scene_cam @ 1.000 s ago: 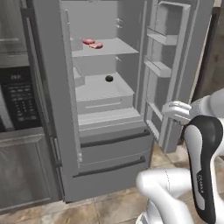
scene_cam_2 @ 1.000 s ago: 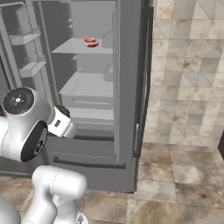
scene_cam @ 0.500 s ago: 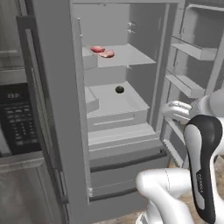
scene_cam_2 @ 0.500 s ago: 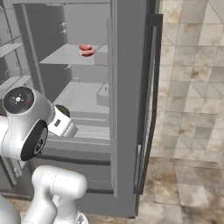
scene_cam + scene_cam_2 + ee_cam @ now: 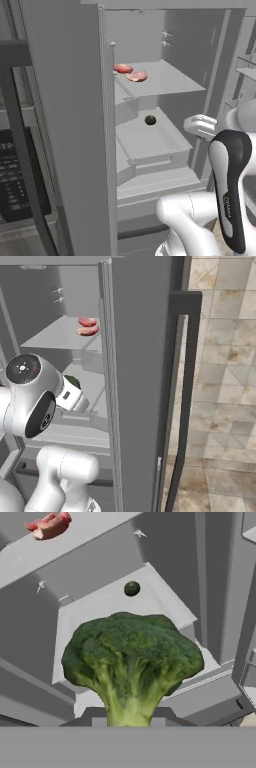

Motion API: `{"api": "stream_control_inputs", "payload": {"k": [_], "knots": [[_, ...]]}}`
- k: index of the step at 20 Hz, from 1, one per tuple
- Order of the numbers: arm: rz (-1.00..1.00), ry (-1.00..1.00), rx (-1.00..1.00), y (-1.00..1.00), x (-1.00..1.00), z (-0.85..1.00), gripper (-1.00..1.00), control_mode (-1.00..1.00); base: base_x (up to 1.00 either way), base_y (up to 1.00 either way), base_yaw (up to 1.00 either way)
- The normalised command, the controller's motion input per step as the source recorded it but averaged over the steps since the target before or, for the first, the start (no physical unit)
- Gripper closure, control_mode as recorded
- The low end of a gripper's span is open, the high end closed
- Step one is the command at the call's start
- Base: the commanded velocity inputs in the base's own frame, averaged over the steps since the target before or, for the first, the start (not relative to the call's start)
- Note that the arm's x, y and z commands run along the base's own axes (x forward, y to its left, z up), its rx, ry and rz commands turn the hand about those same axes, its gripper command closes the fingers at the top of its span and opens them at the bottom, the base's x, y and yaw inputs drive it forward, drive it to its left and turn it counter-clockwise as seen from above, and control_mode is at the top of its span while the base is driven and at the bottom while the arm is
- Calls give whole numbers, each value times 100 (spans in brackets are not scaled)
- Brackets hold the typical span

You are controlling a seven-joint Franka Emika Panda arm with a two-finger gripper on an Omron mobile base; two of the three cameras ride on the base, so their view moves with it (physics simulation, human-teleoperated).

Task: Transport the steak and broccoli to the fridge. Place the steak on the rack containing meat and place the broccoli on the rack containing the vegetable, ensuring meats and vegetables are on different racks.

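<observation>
1. The claw [image 5: 131, 724] is closed on the stem of the broccoli [image 5: 133, 657] and is holding it up, green head on top, stem pointing down into the claw.
2. In the right base view, a bit of the broccoli [image 5: 72, 381] is peeking out at the end of the white arm, just in front of the open fridge [image 5: 65, 125].
3. The steak [image 5: 136, 76] is lying on the rack containing meat [image 5: 165, 82], the upper shelf, just beside a darker red meat piece [image 5: 122, 68].
4. So the steak part is looking done, and the broccoli is the job in hand.
5. One level down, a dark round vegetable [image 5: 150, 120] is sitting on the lower shelf [image 5: 150, 140].
6. From the hand view, that round vegetable [image 5: 131, 588] is showing straight ahead, above and past the broccoli head, deeper in the fridge.
7. So the broccoli is needing to go forward and in, over the front edge of the lower shelf, staying under the meat shelf.
8. The lower shelf is looking bare in front of the round vegetable, so there is room to set the broccoli down there.
</observation>
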Motion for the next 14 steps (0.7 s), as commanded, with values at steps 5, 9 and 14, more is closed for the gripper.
{"api": "stream_control_inputs", "payload": {"k": [5, 9, 14], "knots": [[0, 0, 0, 0, 0, 0, 100, 100, 78, 55, 0], [0, 0, 0, 0, 0, 0, 100, 100, 53, 41, 4], [0, 0, 0, 0, 0, 0, 100, 100, 25, 20, 11]]}}
